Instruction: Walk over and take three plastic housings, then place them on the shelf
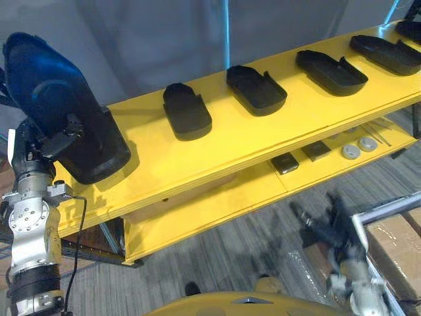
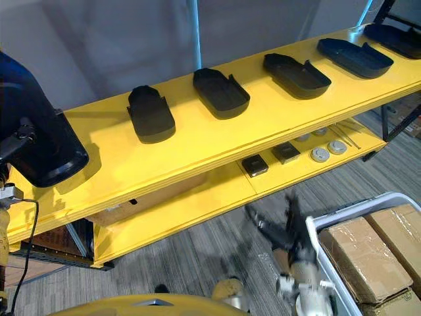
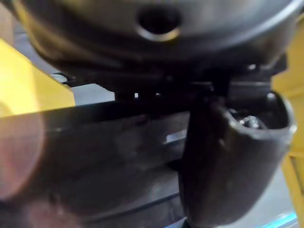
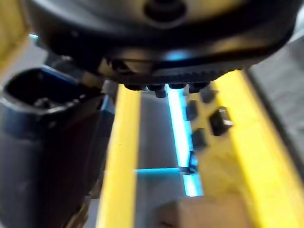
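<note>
1. One black plastic housing, the held housing [image 1: 62,105], stands nearly upright in the robot's left hand [image 1: 49,145]. The thumb and fingers are clamped round its lower part.
2. Its lower end is over the left end of the yellow shelf's top board [image 1: 263,131]. I cannot tell whether it touches the board.
3. Five more housings lie flat on that top board in a spaced row running away to the right, none touching another: the first housing [image 1: 187,112], the second housing [image 1: 256,89], the third housing [image 1: 331,71], the fourth housing [image 1: 386,54] and the fifth housing [image 1: 409,29], which is cut off at the picture's edge.
4. The first housing lies hollow side up. The second, third and fourth lie hollow side up.
5. The held housing is well apart from the first housing, with bare yellow board between them.
6. On the lower board [image 1: 217,197], towards the right, sit a dark square pad [image 1: 284,162], a second square pad [image 1: 316,149], a grey disc [image 1: 350,151] and a second disc [image 1: 368,143].
7. The right hand [image 1: 327,229] hangs low over the grey carpet [image 1: 230,257], in front of the shelf and clear of it. It is blurred, but its fingers look stretched out and it holds nothing.
8. Just beside the right hand, to its right, stands a white bin [image 2: 342,214] with cardboard boxes [image 2: 358,253] inside.
</note>
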`<state>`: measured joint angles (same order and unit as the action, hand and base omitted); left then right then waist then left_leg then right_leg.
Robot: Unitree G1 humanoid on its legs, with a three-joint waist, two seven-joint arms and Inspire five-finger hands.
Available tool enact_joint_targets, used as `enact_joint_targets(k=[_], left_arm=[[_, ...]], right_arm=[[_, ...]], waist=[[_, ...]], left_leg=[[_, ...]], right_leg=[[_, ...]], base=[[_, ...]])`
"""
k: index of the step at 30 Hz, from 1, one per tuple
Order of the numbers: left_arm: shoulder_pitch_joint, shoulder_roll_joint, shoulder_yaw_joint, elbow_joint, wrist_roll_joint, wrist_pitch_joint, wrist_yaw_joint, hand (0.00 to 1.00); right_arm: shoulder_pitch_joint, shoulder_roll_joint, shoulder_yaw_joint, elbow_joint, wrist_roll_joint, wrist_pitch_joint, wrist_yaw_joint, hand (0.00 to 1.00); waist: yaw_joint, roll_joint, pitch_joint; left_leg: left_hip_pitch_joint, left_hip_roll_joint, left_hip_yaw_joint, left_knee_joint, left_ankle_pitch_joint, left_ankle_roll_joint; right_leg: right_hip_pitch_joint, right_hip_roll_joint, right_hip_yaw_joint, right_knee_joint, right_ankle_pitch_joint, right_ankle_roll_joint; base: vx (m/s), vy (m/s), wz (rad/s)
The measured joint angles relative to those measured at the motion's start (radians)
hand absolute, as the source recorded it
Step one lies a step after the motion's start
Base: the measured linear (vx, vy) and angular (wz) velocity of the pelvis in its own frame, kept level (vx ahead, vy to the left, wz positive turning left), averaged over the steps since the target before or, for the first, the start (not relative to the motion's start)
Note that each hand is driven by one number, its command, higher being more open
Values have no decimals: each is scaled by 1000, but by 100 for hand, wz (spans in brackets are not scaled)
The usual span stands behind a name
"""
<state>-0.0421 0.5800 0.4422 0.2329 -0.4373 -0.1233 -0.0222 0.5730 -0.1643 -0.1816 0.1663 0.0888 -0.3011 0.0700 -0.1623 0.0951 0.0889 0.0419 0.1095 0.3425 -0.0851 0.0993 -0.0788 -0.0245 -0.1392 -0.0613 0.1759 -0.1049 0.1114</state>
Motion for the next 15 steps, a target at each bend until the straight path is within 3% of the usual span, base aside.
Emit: enact_joint_targets(k=[4, 8, 10, 15], left_arm=[[-19, 50, -39, 166, -45, 90, -46, 0], [-102, 139, -88, 307, -84, 189, -103, 0], [-153, 232, -143, 371, -83, 240, -149, 0], [-240, 347, -201, 482, -84, 324, -229, 0]], right_arm=[[13, 0, 25, 250, -7, 6, 0, 100], [5, 8, 29, 346, -15, 15, -57, 100], [-13, 13, 29, 381, -5, 44, -78, 100], [-48, 13, 29, 462, -6, 98, -74, 100]], waist=[[-4, 10, 1], [-5, 10, 2], [-2, 10, 3], [-1, 23, 21]], left_leg=[[-4, 1, 7, -3, -8, -9], [-15, 0, -15, 0, 8, 2], [-18, 1, -27, 1, 16, 2], [-17, 1, -35, 1, 18, 1]], right_leg=[[-13, 2, 8, 17, -9, -11], [-13, 0, -15, 17, -8, -11], [-12, 0, -24, 17, -8, -11], [-9, 0, -32, 17, -9, -12]], base=[[-23, -2, -5], [-3, -6, 16], [5, -7, 16], [3, -4, 4]])
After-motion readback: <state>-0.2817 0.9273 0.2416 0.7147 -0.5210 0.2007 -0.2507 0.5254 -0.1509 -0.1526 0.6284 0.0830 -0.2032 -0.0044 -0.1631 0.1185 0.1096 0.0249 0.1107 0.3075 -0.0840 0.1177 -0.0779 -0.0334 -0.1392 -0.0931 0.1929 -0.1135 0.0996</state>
